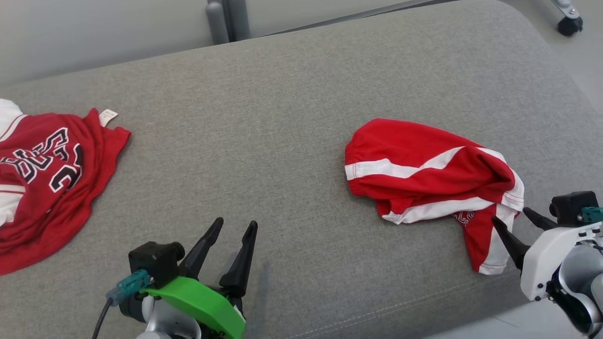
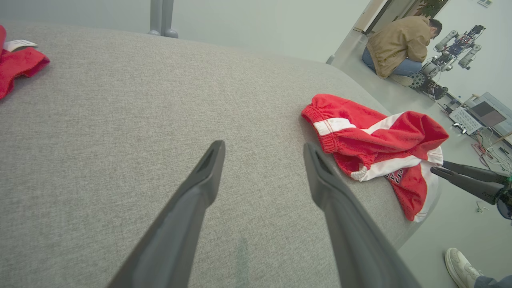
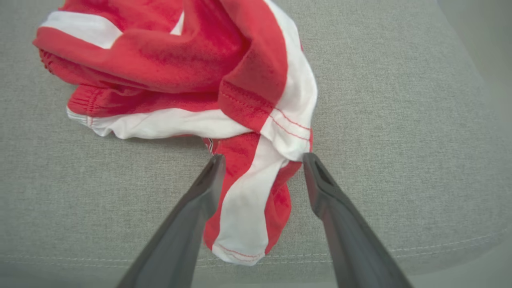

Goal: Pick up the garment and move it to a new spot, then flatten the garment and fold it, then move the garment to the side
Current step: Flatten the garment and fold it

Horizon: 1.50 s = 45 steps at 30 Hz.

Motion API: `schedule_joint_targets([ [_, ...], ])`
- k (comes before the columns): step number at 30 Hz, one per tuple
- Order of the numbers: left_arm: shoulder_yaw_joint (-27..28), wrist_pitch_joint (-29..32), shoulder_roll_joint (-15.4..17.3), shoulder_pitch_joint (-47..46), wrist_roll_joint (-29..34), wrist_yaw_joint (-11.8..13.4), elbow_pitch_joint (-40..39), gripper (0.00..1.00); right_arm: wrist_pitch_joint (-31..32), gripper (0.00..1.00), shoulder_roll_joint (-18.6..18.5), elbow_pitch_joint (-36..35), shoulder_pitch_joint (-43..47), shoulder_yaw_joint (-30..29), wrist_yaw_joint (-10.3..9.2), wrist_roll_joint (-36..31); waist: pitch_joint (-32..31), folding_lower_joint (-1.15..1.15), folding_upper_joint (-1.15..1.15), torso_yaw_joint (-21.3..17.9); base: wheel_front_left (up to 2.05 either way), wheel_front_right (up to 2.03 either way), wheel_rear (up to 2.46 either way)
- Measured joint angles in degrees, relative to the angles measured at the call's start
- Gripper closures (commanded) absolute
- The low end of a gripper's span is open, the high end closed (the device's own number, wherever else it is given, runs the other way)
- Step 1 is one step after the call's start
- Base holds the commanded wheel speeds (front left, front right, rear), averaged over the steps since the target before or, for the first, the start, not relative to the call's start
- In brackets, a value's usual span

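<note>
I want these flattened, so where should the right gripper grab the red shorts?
Grip the shorts by the loose leg end, right gripper coming from the cushion front edge: it trails clear of the bunched waistband, between the open fingers.

Bright even light, soft shadow under garment (image 3: pixel 160 60), wide-angle edge distortion

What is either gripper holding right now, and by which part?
Nothing. The right gripper stands open, straddling the leg end of the crumpled red-and-white fabric shorts without pinching it; the left gripper is open over the grey fabric cushion.
</note>
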Motion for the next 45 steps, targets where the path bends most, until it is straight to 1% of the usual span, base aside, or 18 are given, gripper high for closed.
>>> schedule_joint_targets([
  [3, -0.54, 1.40, -0.09, -1.12, -0.14, -0.01, -0.27, 0.00, -0.74, 0.00, 0.98, -1.08, 0.86, -0.04, -0.34, 1.08, 0.48, 0.00, 0.00, -1.48, 0.00, 0.00, 0.00],
  [4, -0.96, 2.56, -0.25, -1.95, -0.16, -0.01, -0.52, 0.00, -1.22, 0.00, 1.23, -1.70, 1.42, -0.24, -0.70, 1.42, 0.84, 0.00, 0.00, -2.42, 0.00, 0.00, 0.00],
  [8, -2.19, 5.00, -1.15, -4.22, -0.63, 0.00, -0.74, 0.00, -2.67, 0.00, 2.16, -3.08, 1.59, -0.91, -1.40, 1.82, 1.72, 0.00, 0.00, -4.19, 0.00, 0.00, 0.00],
  [12, -3.33, 7.57, -2.14, -6.75, -0.63, 0.00, 0.30, 0.00, -4.28, 0.00, 3.03, -3.80, 1.58, -1.31, -2.29, 1.82, 2.76, 0.00, 0.00, -5.72, 0.00, 0.00, 0.00],
  [15, -3.78, 9.23, -2.58, -9.00, -0.62, 0.00, 1.05, 0.00, -4.98, 0.00, 3.65, -3.99, 1.58, -1.30, -2.37, 1.81, 3.70, 0.00, 0.00, -6.60, 0.00, 0.00, 0.00],
  [17, -4.04, 10.63, -3.04, -10.65, -0.55, 0.00, 1.65, 0.00, -5.52, 0.00, 4.02, -4.13, 1.58, -1.31, -2.82, 1.80, 4.35, 0.00, 0.00, -7.05, 0.00, 0.00, 0.00],
  [21, -4.41, 12.90, -4.05, -13.80, -0.46, 0.00, 3.05, 0.00, -6.56, 0.00, 4.37, -4.36, 1.32, -1.15, -2.86, 1.65, 5.55, 0.00, 0.00, -7.89, 0.00, 0.00, 0.00],
  [26, -4.76, 16.11, -6.17, -16.91, -0.64, 0.01, 5.88, 0.00, -8.08, 0.00, 4.66, -4.82, 0.25, -0.69, -2.86, 1.07, 6.75, 0.00, 0.00, -8.90, 0.00, 0.00, 0.00],
  [32, -5.09, 18.72, -6.12, -20.69, 0.05, 0.01, 9.32, 0.00, -9.02, 0.00, 5.76, -4.61, -2.66, 0.46, -2.83, 0.09, 7.77, 0.00, 0.00, -10.18, 0.00, 0.00, 0.00],
  [38, -5.70, 20.85, -6.41, -22.29, 0.46, 0.01, 12.76, 0.00, -9.40, 0.00, 6.17, -1.81, -3.67, 1.07, -2.82, -0.44, 8.45, 0.00, 0.00, -11.12, 0.00, 0.00, 0.00],
  [45, -5.44, 21.23, -6.70, -24.13, 0.90, 0.02, 15.38, 0.00, -9.99, 0.00, 6.60, 0.59, -6.15, 1.23, -2.79, -0.85, 8.72, 0.00, 0.00, -11.34, 0.00, 0.00, 0.00],
])
